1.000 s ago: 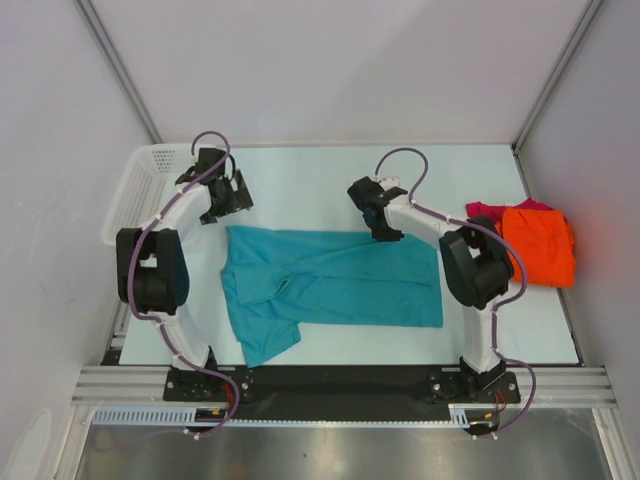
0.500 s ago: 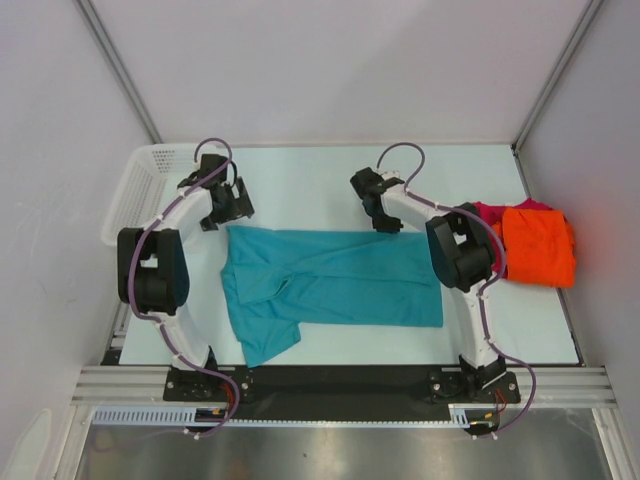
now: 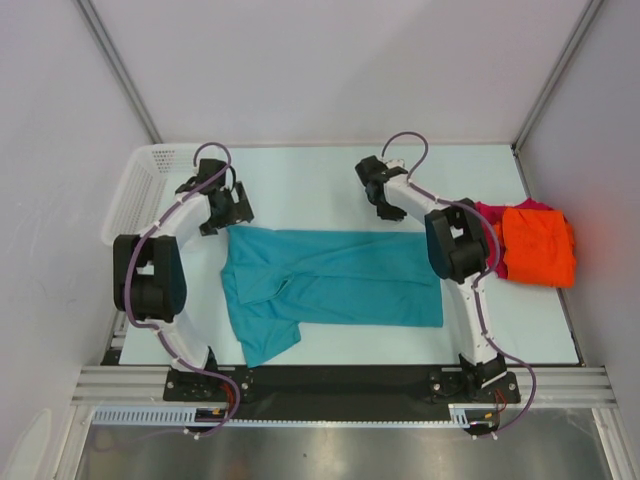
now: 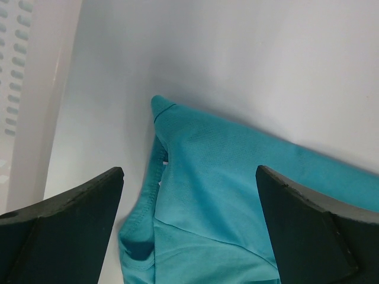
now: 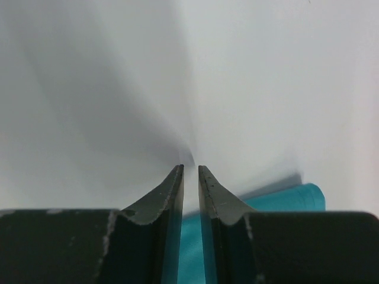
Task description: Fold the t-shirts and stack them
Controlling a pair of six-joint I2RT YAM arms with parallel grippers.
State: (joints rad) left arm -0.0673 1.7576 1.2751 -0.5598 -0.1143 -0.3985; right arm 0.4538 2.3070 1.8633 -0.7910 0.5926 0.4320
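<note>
Teal t-shirt lies half-folded; your left gripper gapes wide over its far corner, ready to pinch. Your right gripper, nearly closed, holds nothing.

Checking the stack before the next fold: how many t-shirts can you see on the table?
3: teal-blue t-shirt spread centre; orange t-shirt bunched at right edge; magenta t-shirt mostly hidden beneath it. More could be hidden.

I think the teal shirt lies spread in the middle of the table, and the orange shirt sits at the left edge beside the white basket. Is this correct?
Not quite. The teal shirt does lie spread in the middle of the table, but the orange shirt sits at the right edge, across the table from the white basket, which is at the left. The top external view shows this.
</note>
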